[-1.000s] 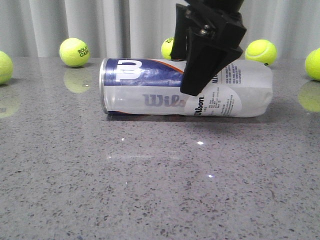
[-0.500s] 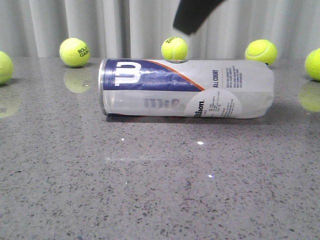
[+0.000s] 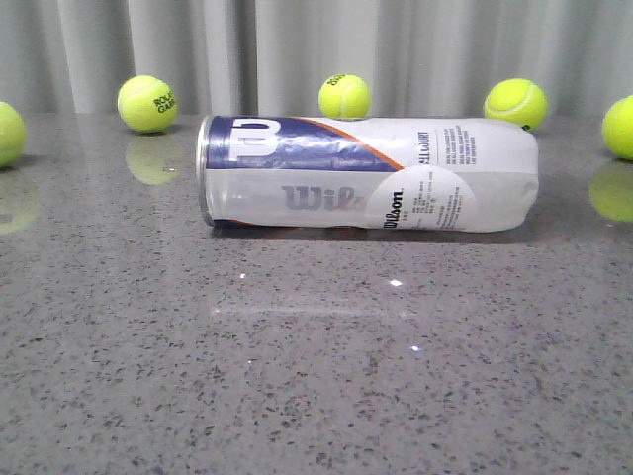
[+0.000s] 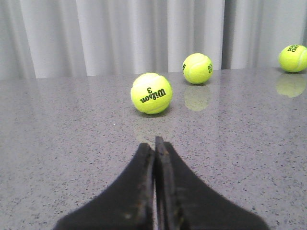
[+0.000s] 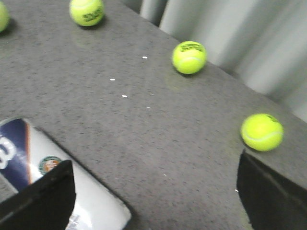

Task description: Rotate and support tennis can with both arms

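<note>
the tennis can (image 3: 368, 173) lies on its side on the grey speckled bench (image 3: 316, 376), silver rim toward the robot's left. its label carries a large white "w" on navy, an orange stripe, faint "wils" script, a round "wilson" patch and the words "all court". behind it rest several tennis balls (image 3: 147, 103); one is printed "roland garros" in part. neither arm appears in the front view. in the left wrist view the left hand (image 4: 154, 143) is clenched, fingers pressed together with nothing between, low over the bench near a ball marked "wilson 3" (image 4: 151, 93). in the right wrist view the right hand (image 5: 156, 187) is released, fingers (image 5: 41, 201) wide apart above the can's closed end.
</note>
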`<action>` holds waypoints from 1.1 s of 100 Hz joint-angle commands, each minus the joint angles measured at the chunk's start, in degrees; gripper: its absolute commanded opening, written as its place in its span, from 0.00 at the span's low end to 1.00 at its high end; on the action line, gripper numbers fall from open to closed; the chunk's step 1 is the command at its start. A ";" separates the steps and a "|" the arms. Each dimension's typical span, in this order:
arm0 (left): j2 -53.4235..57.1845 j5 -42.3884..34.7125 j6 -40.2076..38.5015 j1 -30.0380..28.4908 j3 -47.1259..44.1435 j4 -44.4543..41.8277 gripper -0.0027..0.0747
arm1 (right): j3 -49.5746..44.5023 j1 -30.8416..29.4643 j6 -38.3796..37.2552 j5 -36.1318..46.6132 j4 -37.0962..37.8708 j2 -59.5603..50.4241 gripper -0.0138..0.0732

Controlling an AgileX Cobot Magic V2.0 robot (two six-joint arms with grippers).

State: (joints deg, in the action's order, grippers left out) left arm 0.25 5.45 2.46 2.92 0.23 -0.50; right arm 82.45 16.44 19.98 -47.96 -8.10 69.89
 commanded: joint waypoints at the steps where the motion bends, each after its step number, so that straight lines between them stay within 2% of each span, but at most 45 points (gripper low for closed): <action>1: 2.15 -4.83 -0.44 -0.27 -2.72 0.50 0.01 | -0.51 -4.59 -1.85 4.78 1.23 -3.27 0.90; 19: 2.15 -4.83 -0.44 -0.27 -2.72 0.50 0.01 | -7.91 -12.88 -3.58 7.58 1.23 -8.70 0.90; 36: 2.15 -4.83 -0.44 -0.27 -2.72 0.50 0.01 | -19.37 -16.74 -4.81 14.80 1.23 -16.11 0.90; 60: 2.15 -4.83 -0.44 -0.27 -2.72 0.50 0.01 | -39.78 -16.97 -5.08 30.31 1.16 -28.26 0.90; 75: 2.15 -4.83 -0.44 -0.27 -2.72 0.50 0.01 | -50.14 -16.97 -9.23 41.38 0.79 -36.06 0.90; 94: 2.15 -4.83 -0.44 -0.27 -2.72 0.50 0.01 | -56.32 -16.97 -9.47 52.28 0.79 -40.59 0.90; 110: 2.15 -4.83 -0.44 -0.27 -2.72 0.50 0.01 | -57.25 -16.97 -9.47 54.02 0.79 -40.72 0.90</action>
State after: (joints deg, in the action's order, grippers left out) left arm 0.25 5.45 2.46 2.92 0.23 -0.50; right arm 23.90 -0.14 10.65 0.00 -7.09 29.15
